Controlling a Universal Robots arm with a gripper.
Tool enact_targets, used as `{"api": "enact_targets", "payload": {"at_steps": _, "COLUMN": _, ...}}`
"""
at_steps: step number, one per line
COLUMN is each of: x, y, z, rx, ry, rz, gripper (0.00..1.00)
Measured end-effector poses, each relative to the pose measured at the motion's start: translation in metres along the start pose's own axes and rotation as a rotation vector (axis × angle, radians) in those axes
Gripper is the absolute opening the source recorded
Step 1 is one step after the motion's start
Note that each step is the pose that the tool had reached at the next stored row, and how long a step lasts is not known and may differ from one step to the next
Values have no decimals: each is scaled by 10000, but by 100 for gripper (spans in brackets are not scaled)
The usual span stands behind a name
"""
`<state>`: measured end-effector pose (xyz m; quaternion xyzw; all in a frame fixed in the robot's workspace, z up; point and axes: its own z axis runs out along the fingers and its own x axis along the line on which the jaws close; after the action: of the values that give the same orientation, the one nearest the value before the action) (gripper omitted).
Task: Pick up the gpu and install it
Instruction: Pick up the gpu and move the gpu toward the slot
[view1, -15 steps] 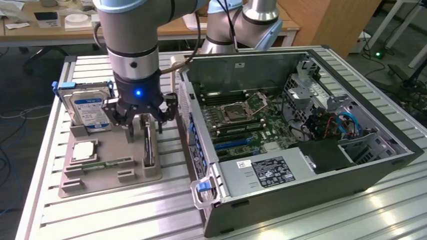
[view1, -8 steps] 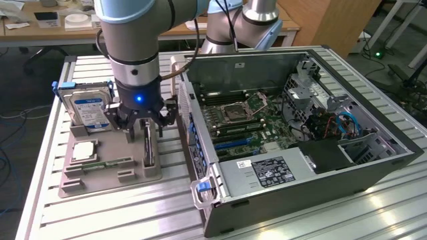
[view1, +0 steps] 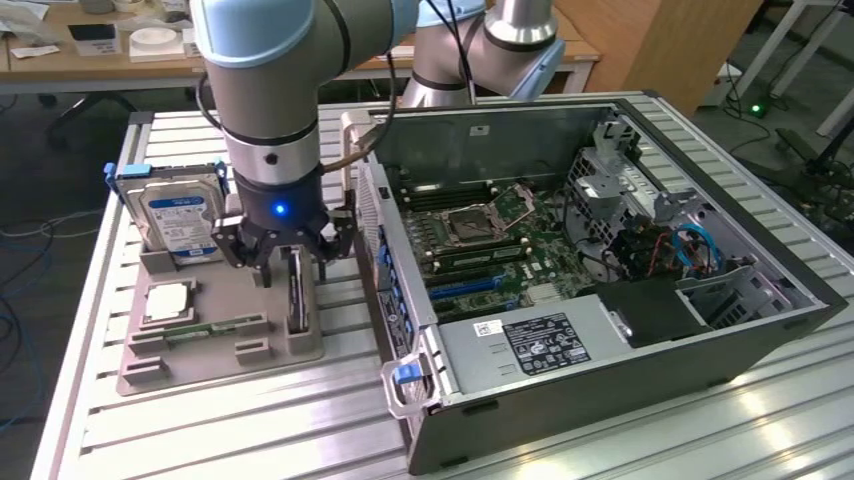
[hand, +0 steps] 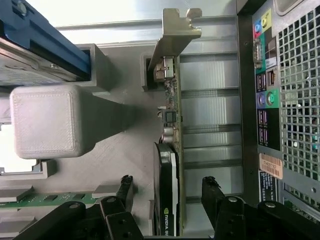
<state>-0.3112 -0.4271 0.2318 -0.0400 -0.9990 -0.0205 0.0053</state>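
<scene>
Upright gpu (hand: 170, 150), end effector (hand: 167, 181) spread astride

One gpu (view1: 296, 292), one hard drive (view1: 180, 215), one cpu (view1: 170, 300), one memory stick (view1: 214, 328), one tray (view1: 200, 368) and one case (view1: 561, 415) are counted.

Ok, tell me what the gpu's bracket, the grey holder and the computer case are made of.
Bracket on the gpu: bare metal, dull silver sheen, folded tab.
Holder: likely printed plastic, matte grey, fine layered texture.
Case: sheet metal, it seems, grey, with punched vent holes.
</scene>
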Motion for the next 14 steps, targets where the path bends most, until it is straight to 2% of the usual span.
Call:
{"api": "enact_targets", "payload": {"at_steps": 6, "x": -1, "y": -4, "z": 103, "rx": -2, "ry": -2, "rz": 11, "gripper": 66}}
{"api": "enact_targets", "payload": {"at_steps": 14, "x": -1, "y": -4, "z": 105, "rx": 2, "ry": 0, "rz": 11, "gripper": 66}}
